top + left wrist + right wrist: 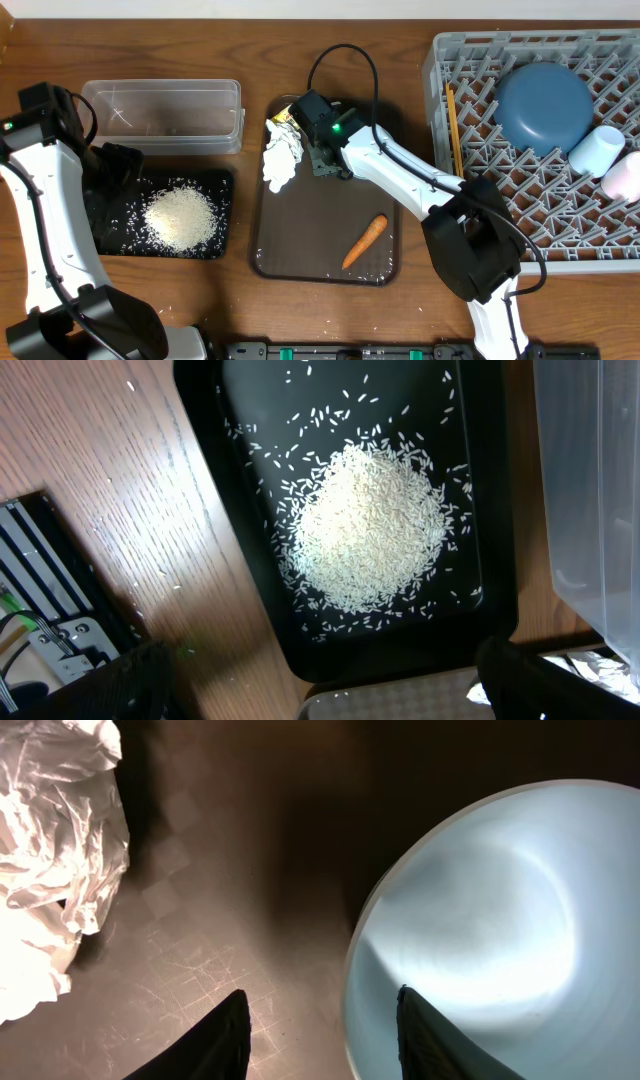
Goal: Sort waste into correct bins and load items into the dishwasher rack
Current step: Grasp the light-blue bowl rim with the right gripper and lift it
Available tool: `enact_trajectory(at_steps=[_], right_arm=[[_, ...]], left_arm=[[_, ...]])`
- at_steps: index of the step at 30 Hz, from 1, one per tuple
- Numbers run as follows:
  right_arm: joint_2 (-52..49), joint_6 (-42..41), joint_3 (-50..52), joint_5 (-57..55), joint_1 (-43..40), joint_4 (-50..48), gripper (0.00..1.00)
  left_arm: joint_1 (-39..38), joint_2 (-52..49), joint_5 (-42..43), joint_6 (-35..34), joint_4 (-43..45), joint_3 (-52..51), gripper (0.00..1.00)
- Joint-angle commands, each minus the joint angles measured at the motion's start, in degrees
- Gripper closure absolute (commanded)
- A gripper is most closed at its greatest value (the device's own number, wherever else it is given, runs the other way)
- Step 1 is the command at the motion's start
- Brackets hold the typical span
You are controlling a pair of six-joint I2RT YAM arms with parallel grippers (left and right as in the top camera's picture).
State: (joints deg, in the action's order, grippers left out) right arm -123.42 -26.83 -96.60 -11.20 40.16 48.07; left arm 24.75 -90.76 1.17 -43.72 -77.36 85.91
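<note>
My right gripper (325, 152) (320, 1010) is low over the brown tray, open. One finger is inside a light blue cup (480, 940) and the other outside, with the rim between them and untouched; the overhead view hides the cup under the gripper. The crumpled tissue (283, 152) (50, 850) lies just left of it, the yellow wrapper (283, 115) behind, the carrot (365, 241) nearer the front. Rice (180, 218) (370, 525) is heaped in the black tray (225, 190) (400, 650). My left gripper (115, 165) (330, 690) hangs open and empty at that tray's left end.
The clear tub (165, 115) (590, 490) sits behind the black tray. The grey rack (530, 215) at right holds an upturned blue bowl (545, 105), a white cup (597, 150), a pale cup (628, 176) and chopsticks (452, 125). The brown tray (325, 215) (250, 840) is in the middle.
</note>
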Motion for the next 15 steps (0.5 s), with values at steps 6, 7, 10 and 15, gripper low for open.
enact_trajectory(at_steps=[6, 7, 10, 15], right_arm=[[-0.48, -0.61, 1.66, -1.03, 0.37, -2.47, 0.51], [-0.48, -0.76, 2.03, -1.03, 0.37, -2.82, 0.5], [-0.48, -1.03, 3.15, -1.05, 0.33, -4.13, 0.5], [-0.48, -1.03, 3.67, -1.03, 0.31, -4.66, 0.61]], left_arm=[[0.2, -0.55, -0.31, -0.52, -0.15, 0.5, 0.01], [0.2, -0.55, -0.31, -0.5, -0.15, 0.5, 0.01], [0.2, -0.55, -0.31, -0.52, -0.15, 0.5, 0.01], [0.2, -0.55, -0.31, -0.52, -0.15, 0.5, 0.01]])
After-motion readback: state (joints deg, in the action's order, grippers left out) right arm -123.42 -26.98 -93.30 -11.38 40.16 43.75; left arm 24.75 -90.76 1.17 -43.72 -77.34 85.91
